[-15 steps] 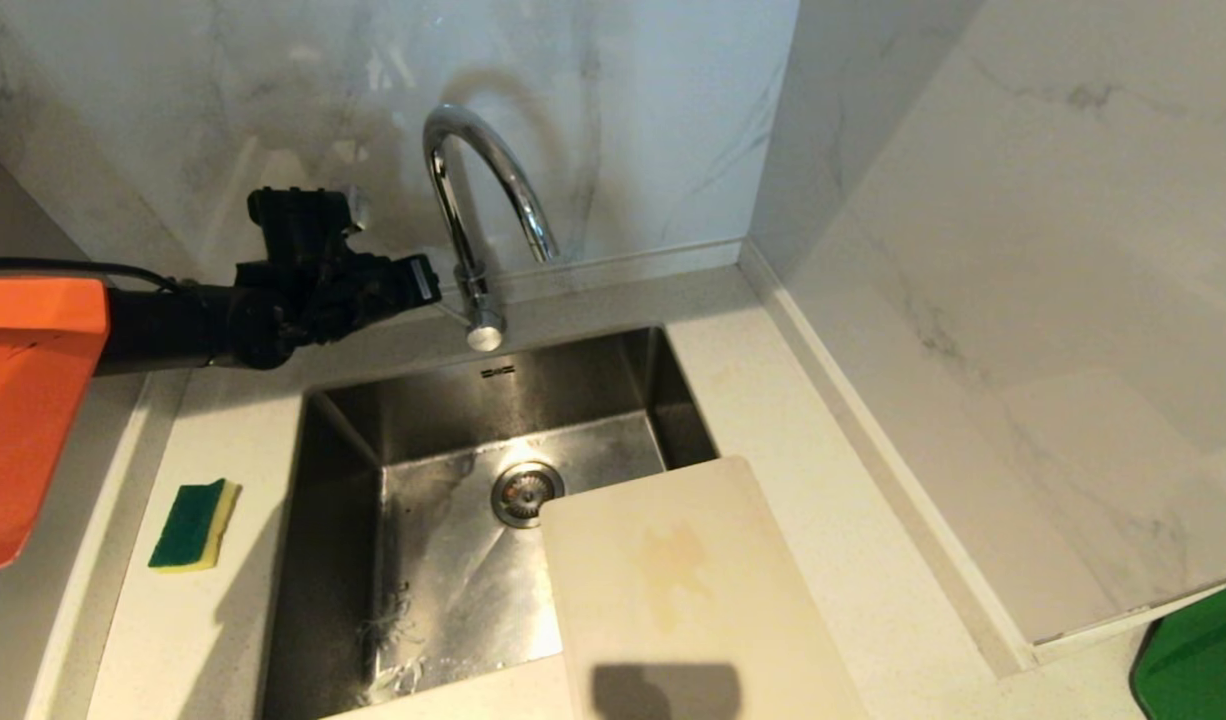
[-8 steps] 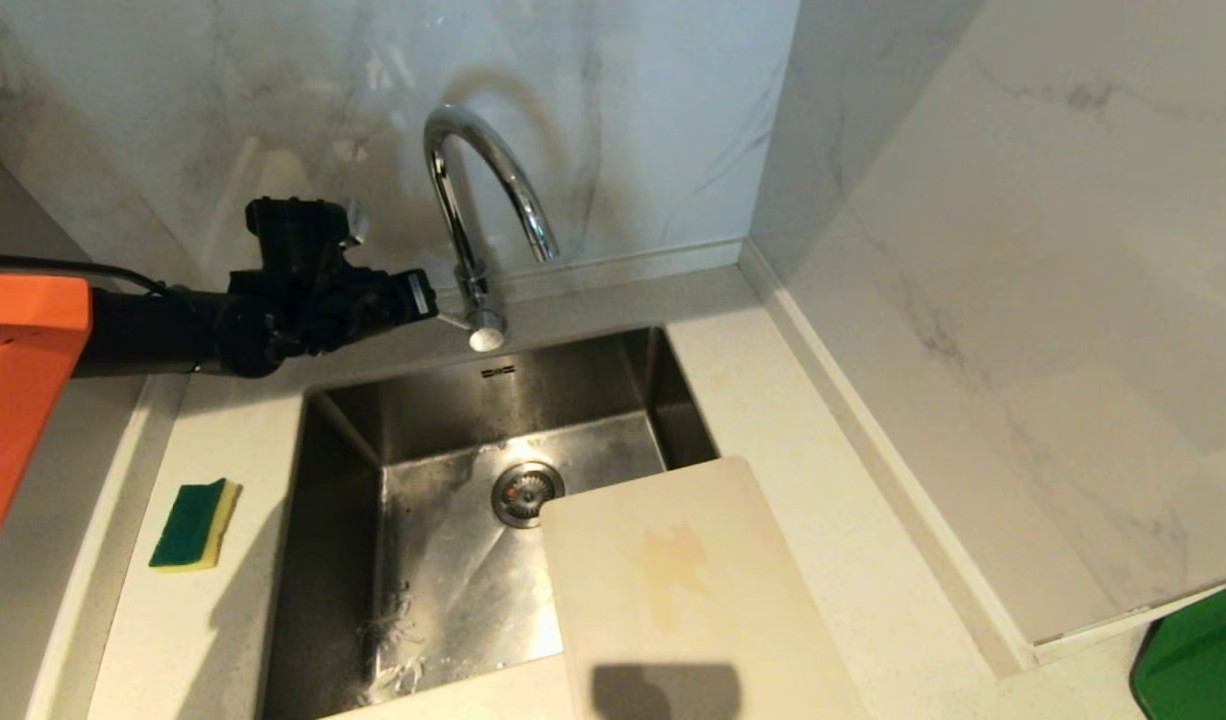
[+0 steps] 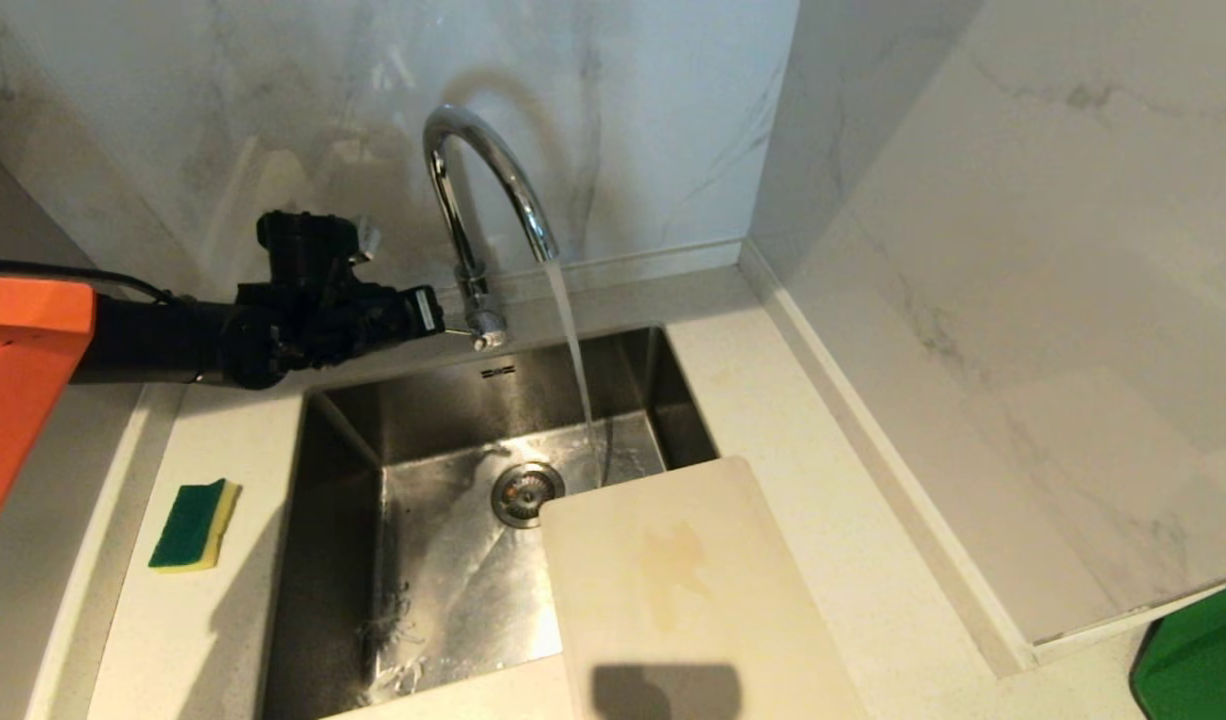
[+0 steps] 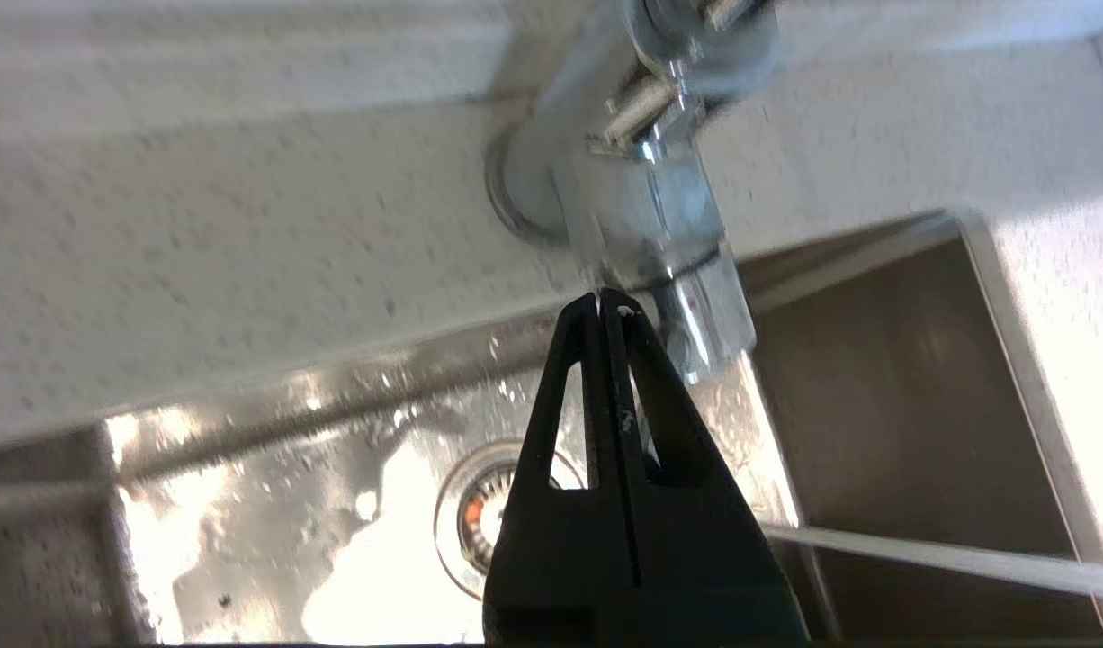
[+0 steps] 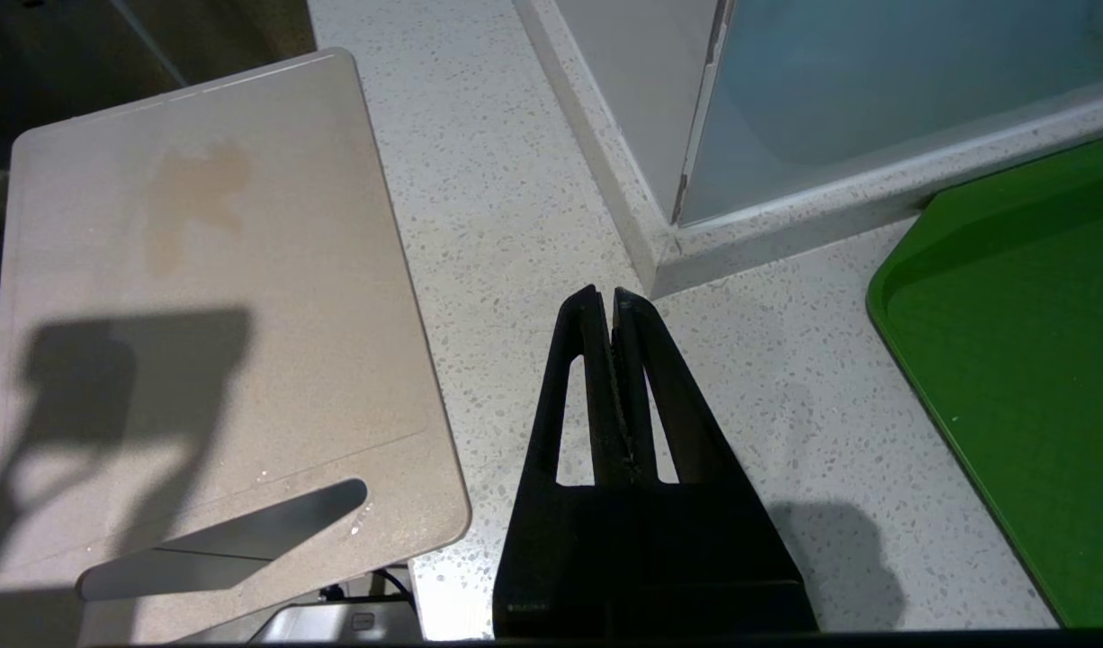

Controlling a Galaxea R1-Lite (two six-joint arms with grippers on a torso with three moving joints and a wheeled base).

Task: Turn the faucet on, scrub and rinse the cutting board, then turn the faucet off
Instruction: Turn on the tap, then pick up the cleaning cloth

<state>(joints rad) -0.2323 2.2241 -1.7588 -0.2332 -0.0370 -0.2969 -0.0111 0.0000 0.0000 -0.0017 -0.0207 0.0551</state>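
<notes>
Nearest, cutting board (image 3: 683, 590): lies across sink (image 3: 343, 520) right corner, stain up, ready for rinsing. Sponge (image 3: 195, 524): left counter, untouched. Farther, left gripper (image 3: 441, 312): fingers closed, empty, tips against faucet (image 3: 483, 215) lever; water runs.

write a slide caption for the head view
Left end effector, shut, at the faucet lever; water runs into the sink beside the stained cutting board.
</notes>
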